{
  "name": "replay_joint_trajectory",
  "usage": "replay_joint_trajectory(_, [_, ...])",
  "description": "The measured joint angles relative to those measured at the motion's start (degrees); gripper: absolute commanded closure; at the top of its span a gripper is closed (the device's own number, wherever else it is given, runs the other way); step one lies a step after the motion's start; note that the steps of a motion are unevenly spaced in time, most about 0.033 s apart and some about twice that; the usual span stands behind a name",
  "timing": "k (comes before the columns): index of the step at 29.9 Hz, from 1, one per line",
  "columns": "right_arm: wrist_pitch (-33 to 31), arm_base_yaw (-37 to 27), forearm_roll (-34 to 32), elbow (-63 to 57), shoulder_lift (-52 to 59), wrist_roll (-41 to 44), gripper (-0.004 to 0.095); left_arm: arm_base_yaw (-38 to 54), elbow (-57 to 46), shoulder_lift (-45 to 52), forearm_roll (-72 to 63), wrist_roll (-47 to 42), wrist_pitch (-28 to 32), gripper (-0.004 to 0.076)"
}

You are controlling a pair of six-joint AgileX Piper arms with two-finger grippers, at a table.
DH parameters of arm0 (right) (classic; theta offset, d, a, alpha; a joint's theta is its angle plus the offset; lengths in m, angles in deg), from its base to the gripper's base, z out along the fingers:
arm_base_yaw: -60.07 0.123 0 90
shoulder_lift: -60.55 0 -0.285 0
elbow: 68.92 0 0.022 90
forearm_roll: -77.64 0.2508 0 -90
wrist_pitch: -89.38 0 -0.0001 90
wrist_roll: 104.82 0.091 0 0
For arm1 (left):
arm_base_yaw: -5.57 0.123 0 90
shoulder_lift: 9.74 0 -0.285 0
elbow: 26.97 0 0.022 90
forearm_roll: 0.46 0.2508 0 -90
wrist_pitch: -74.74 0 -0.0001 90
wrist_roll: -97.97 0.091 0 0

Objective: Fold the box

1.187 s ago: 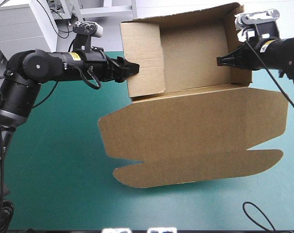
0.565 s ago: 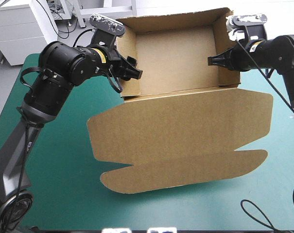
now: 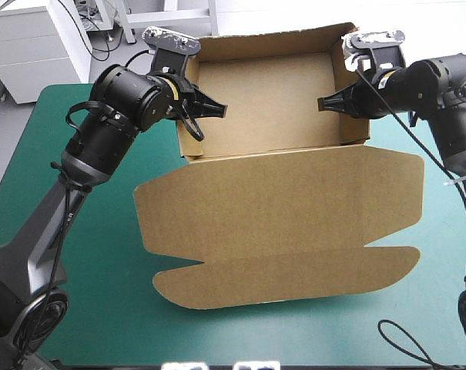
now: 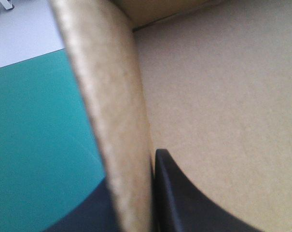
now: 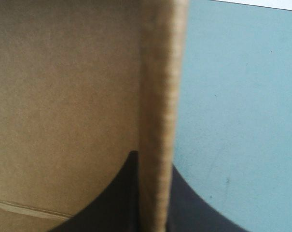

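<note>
High view: box [image 3: 279, 193] open, lid flat; left gripper [image 3: 210, 109], right gripper [image 3: 330, 103] pinching walls.

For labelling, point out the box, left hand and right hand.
box [image 3: 279, 204]: high view, on its flat lid.
left hand [image 3: 216, 109]: high view, between its fingertips.
right hand [image 3: 324, 103]: high view, between its fingertips.

No legible writing anywhere, box [image 3: 279, 193] unprinted, a small yellow label [image 3: 173, 89] on the left arm [image 3: 109, 131] (print too small to read).

A smooth teal-green cover [image 3: 94, 262] spreads over the table [image 3: 26, 146] to its left edge.
</note>
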Motion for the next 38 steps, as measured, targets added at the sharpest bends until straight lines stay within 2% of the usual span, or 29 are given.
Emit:
replay_joint_trajectory(17, [-0.9, 0.1, -2.8, 0.0, 0.0, 0.5, 0.0924, 2.0, 0.0, -0.7, -4.6, -1.7, 2.5, 0.0724])
replay_joint_trajectory(23, [-4.9, 0.3, -2.2, 0.2, -2.1, 0.5, 0.0926, 5.5, 0.0, -1.3, -10.6, -0.9, -0.6, 0.0724])
replay_joint_trajectory(28, [-5.7, 0.5, -0.2, 0.1, -6.2, 0.9, 0.0925, 7.5, 0.0, -4.3, -12.4, 0.3, -4.3, 0.0724])
replay_joint_trajectory(38, [-5.7, 0.6, -1.1, -1.2, -11.7, 1.9, 0.0925, 8.2, 0.0, -10.7, -13.0, 2.2, -3.7, 0.0724])
